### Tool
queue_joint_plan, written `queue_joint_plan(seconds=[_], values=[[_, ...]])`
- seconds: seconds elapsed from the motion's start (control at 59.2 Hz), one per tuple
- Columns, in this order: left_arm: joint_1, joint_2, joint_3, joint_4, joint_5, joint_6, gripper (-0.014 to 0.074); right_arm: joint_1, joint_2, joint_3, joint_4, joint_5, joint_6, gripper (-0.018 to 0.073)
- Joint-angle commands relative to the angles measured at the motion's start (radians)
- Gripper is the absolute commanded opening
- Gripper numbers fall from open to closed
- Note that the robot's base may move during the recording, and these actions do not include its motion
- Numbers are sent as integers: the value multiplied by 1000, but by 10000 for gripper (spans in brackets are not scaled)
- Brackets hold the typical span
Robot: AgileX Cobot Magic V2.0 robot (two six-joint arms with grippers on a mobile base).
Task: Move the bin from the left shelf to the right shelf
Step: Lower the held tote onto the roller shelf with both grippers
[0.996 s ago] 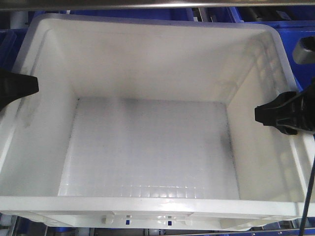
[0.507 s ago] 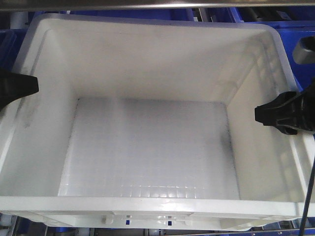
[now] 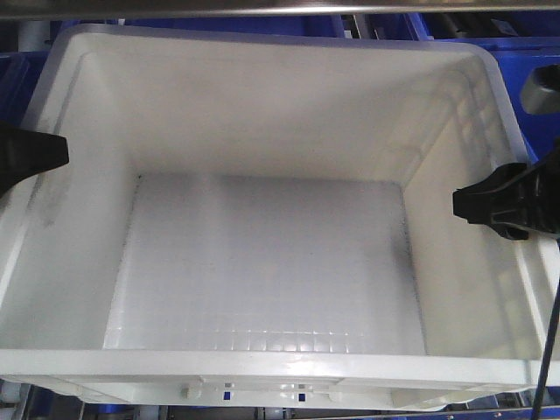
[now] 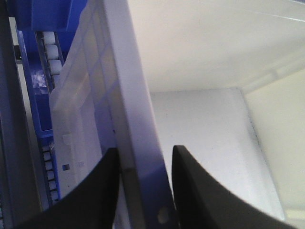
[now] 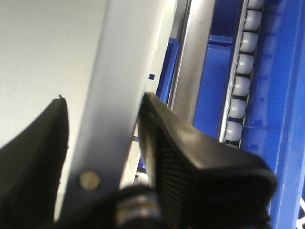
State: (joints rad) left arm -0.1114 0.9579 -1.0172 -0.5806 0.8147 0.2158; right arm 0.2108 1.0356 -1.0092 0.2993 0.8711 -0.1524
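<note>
The bin (image 3: 262,114) fills the front-facing view. It is empty and open side up, lies under a metal shelf bar (image 3: 262,7), and has blue crates (image 3: 455,26) behind it and on both sides. Whether its base rests on the shelf or hangs clear cannot be told.

**Grip state.** The left hand (image 4: 143,164) is clenched across the bin's left side wall, with one finger outside and one inside. The right hand (image 5: 102,109) is clenched the same way on the right side wall. Each hand grips only a thin strip of wall just under the rim.

**Hazards, in order of likelihood:**

1. Slip. The walls are smooth plastic and the contact patches are small. If either hand eases its pressure, or the arms move at unequal speed, the wall could slide out of that hand and the bin would drop on that side.
2. Wall flex. If the arms drift apart or together, the side walls will probably bow and the hold will weaken.
3. Snagging. A steel rail (image 5: 190,71) and a roller track (image 5: 238,86) lie just beside the right hand. The shelf bar lies close above the bin's far rim. A tilted or steep lift could catch the rim or the outer finger.
4. Cable. A black cable (image 3: 549,350) hangs near the bin's right corner and could foul during sideways travel.
</note>
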Motion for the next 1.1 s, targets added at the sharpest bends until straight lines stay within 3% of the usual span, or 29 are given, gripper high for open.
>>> queue_joint_plan(seconds=[0.0,0.591,1.081], values=[[-22,-19,-41,-181,-44,35,-6,8,-15,-39,132,-115,6,-4],[-22,-19,-41,-180,-41,35,-6,8,-15,-39,132,-123,7,-4],[-22,-18,-13,-52,-42,33,-6,8,-15,-39,128,-181,4,-4]])
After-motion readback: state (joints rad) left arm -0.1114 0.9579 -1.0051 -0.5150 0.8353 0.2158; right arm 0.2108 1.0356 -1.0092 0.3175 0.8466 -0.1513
